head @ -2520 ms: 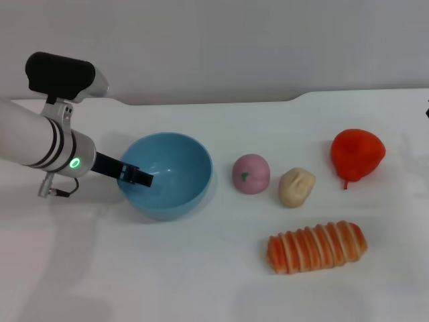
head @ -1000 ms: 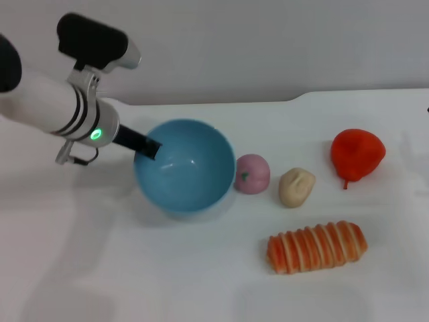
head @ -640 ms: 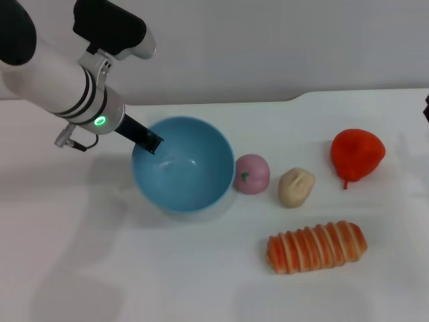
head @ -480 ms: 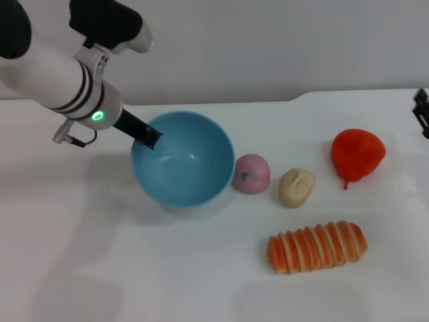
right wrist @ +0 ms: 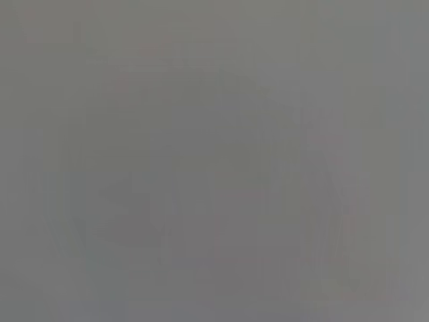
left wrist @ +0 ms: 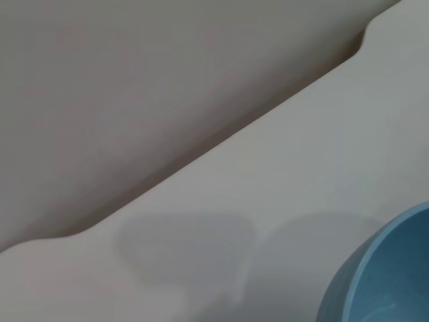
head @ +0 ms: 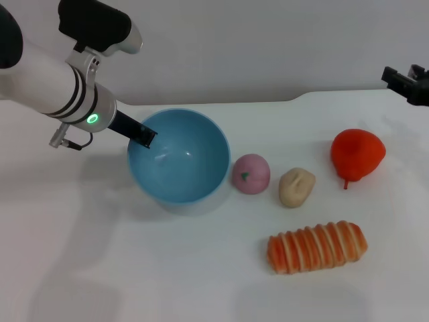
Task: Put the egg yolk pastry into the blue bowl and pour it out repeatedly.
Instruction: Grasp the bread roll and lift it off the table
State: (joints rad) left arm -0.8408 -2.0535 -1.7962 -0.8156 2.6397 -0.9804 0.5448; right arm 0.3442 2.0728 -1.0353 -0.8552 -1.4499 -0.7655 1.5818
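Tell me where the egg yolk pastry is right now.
In the head view, the egg yolk pastry lies on the white table, right of centre, between the pink ball and the red pear-shaped toy.

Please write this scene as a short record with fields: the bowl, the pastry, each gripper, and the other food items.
blue bowl: empty, tilted, rim held by left gripper
egg yolk pastry: on the table, outside the bowl, beside the pink ball
right gripper: far right edge, away from the food
other items: red fruit, striped bread
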